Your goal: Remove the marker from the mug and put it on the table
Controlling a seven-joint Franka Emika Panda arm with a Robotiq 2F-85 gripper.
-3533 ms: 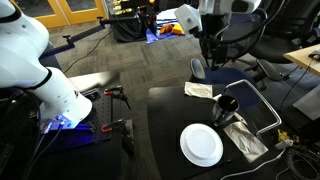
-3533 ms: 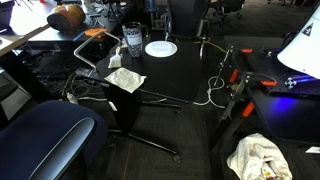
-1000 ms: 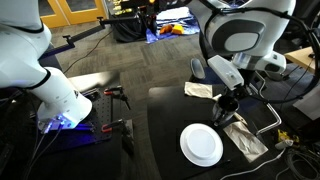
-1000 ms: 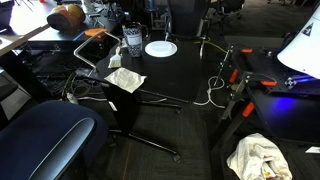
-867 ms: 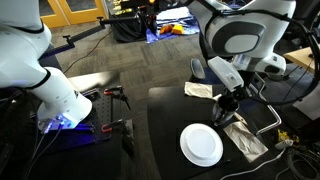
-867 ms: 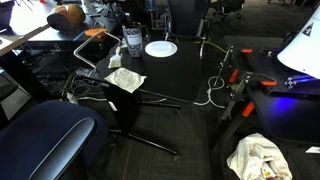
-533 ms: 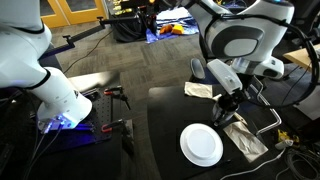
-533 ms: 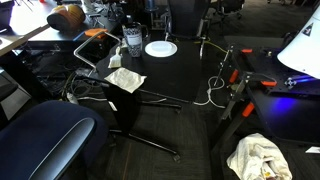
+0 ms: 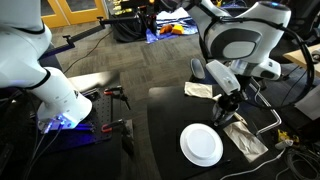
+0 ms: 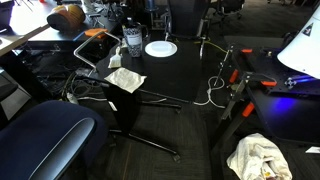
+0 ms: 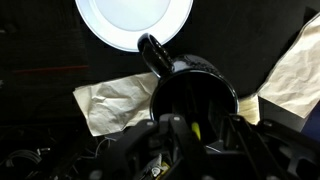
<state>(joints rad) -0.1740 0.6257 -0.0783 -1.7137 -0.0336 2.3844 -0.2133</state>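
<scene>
The glossy black-and-white patterned round mug (image 11: 212, 88) stands on the flat matte black table top (image 9: 164, 132), just beside the round white plate (image 11: 133, 20), with its handle pointing toward the plate's rim. A crumpled beige paper napkin (image 11: 108, 101) lies against one side of the mug, and a second crumpled sheet (image 11: 291, 68) lies on the other side. In the wrist view the Robotiq gripper (image 11: 200, 126) reaches down from the lower edge of the picture into the mug's mouth. A small bit of the thin yellow-green marker (image 11: 196, 129) shows between the dark fingers, inside the mug. Whether the fingers press on the marker or stand apart from it cannot be told, since that part of the picture is dark and blurred. In an exterior view the white Franka arm bends over the table, and its gripper (image 9: 228, 101) hangs directly over the mug's place, near the white plate (image 9: 201, 145).
</scene>
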